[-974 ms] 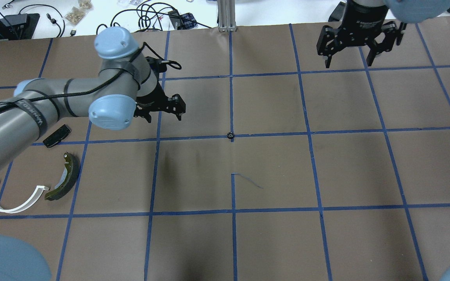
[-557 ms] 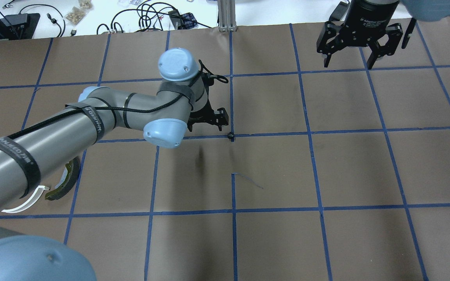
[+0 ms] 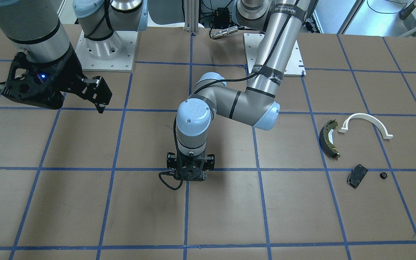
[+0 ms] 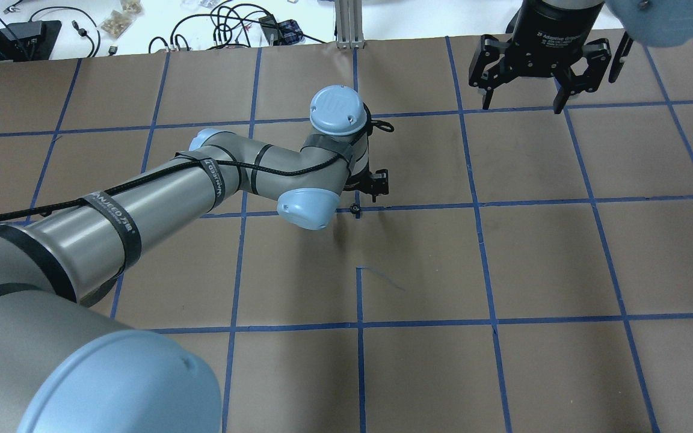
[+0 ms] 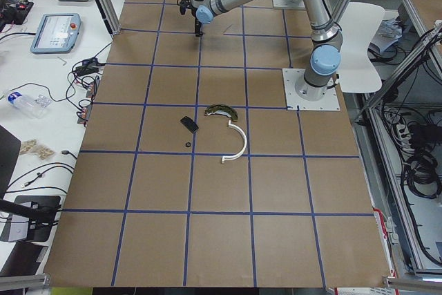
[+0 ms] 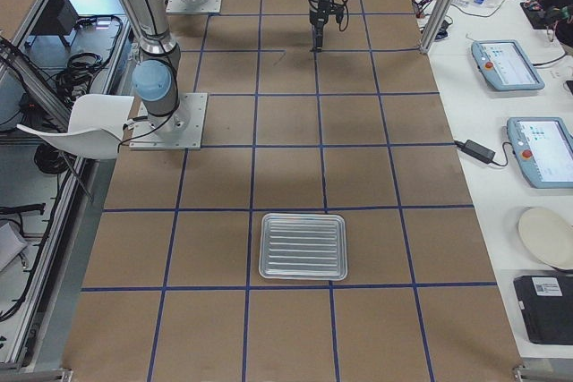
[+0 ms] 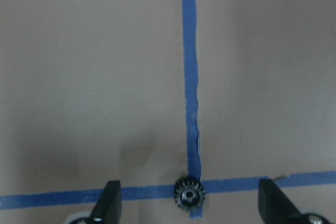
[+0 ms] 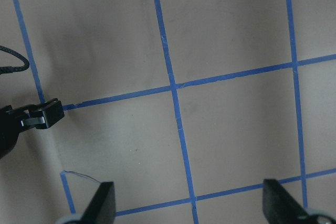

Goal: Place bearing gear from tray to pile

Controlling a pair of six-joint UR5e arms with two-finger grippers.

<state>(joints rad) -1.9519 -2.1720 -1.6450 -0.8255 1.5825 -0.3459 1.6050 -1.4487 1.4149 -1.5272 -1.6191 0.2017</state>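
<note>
Gear (image 4: 355,209): off tray (image 6: 303,246), flat on tabletop (image 4: 533,258) at centre tape cross; not in pile yet.
L hand (image 7: 191,203): fingers spread either side of gear, not gripping.
R hand (image 4: 524,99): spread, empty, 2 o'clock of gear.
Pile (image 3: 324,137): brake shoe (image 3: 330,148), white arc (image 3: 367,122), black plate (image 3: 357,175); 3 o'clock of L hand in front view, well apart.
To do: grip, carry, drop.
Change: 1 s ago L hand was at gear's 10 o'clock; now over it.

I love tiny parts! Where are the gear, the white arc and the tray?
gear (image 7: 189,196), left wrist view, its centre hole.
white arc (image 3: 362,115), front-facing view, top of its curve.
tray (image 6: 303,246), right side view, its ribbed floor.
</note>
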